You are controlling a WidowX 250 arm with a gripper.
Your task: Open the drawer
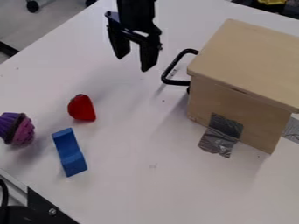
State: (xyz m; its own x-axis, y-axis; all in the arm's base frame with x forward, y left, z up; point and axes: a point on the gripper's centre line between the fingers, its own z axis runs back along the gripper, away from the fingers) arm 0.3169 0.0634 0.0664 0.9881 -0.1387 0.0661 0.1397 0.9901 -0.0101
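Observation:
My black gripper (pixel 133 63) hangs over the white table at the upper middle, its two fingers spread apart with nothing between them. To its right stands a light wooden box (pixel 251 65) with a closed top. A black bar handle (pixel 170 70) sticks out from the box's left side, to the right of the gripper and a little lower in the view, apart from it. How far the drawer stands in or out, I cannot tell.
On the table (pixel 140 192) at the left lie a red strawberry-like toy (pixel 81 108), a blue block (pixel 69 152) and a purple cupcake toy (pixel 17 128). Grey tape (pixel 220 135) holds the box's lower front to the table.

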